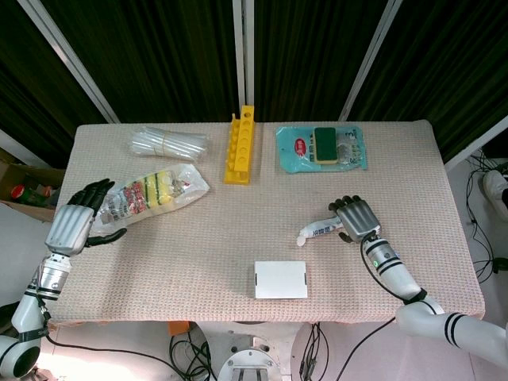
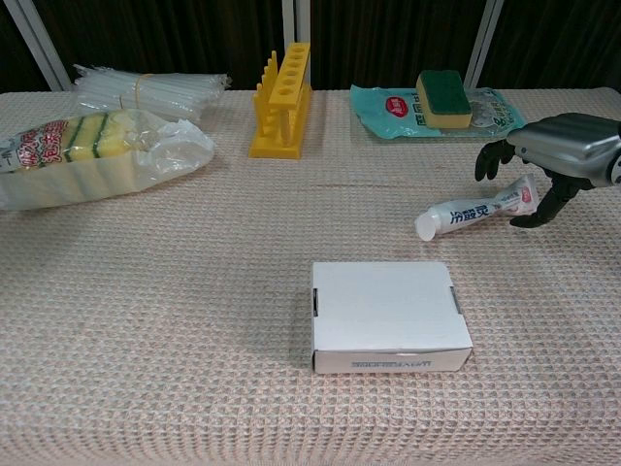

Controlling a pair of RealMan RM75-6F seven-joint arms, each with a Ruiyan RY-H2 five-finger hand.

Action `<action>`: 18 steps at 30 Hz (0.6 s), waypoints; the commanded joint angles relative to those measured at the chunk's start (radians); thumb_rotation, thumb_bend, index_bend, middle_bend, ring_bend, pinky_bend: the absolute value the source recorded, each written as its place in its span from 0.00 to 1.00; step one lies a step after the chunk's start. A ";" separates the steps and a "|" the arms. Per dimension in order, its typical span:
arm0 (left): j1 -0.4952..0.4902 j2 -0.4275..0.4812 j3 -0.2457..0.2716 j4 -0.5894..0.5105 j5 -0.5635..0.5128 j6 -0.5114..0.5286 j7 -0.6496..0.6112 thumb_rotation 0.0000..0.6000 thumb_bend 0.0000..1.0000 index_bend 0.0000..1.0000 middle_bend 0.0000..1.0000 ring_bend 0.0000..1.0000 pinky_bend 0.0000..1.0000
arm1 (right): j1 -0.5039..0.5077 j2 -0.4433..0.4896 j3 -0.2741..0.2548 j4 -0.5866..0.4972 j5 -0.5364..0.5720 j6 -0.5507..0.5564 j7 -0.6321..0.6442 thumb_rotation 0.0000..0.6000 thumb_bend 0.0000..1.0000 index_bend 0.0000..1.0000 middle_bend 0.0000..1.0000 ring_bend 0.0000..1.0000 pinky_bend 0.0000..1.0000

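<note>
From the head view, the right hand [image 1: 356,217] arches over the tail of a toothpaste tube [image 1: 320,232] lying on the surface [image 1: 198,254]; its fingers [image 1: 344,208] curl down around the tube, but whether they actually clamp it I cannot tell. The cap points away from the fingers, toward a white box [image 1: 280,279]. The left hand [image 1: 79,221] lies spread and holding nothing, its fingertips just beside a bagged sponge pack [image 1: 151,193].

From the chest view, the right hand [image 2: 555,155] straddles the tube [image 2: 475,211] with dark fingers [image 2: 493,160] either side. The tube is white, with blue lettering and a round cap. Being smooth and tapered, it could squirt sideways or roll out if the closing fingers catch only its flat tail.
</note>
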 commanded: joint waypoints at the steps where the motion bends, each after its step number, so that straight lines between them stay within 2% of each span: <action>1: 0.001 0.000 -0.001 0.000 0.001 0.003 0.000 0.00 0.00 0.04 0.07 0.08 0.20 | 0.002 -0.003 -0.001 0.004 0.003 -0.003 0.003 1.00 0.18 0.33 0.32 0.22 0.32; 7: 0.001 0.000 0.001 -0.005 0.002 0.003 0.009 0.00 0.00 0.04 0.07 0.08 0.20 | 0.008 -0.006 -0.005 0.010 0.001 -0.004 0.012 1.00 0.19 0.33 0.32 0.22 0.32; 12: 0.001 0.000 0.002 -0.001 -0.001 -0.001 0.005 0.00 0.00 0.04 0.07 0.08 0.20 | 0.015 -0.006 -0.005 0.009 0.012 -0.018 0.019 1.00 0.30 0.34 0.33 0.22 0.33; 18: -0.001 0.004 -0.001 0.000 -0.001 -0.003 -0.003 0.00 0.00 0.04 0.07 0.08 0.20 | 0.024 -0.015 -0.007 0.016 0.025 -0.022 0.005 1.00 0.32 0.34 0.33 0.22 0.33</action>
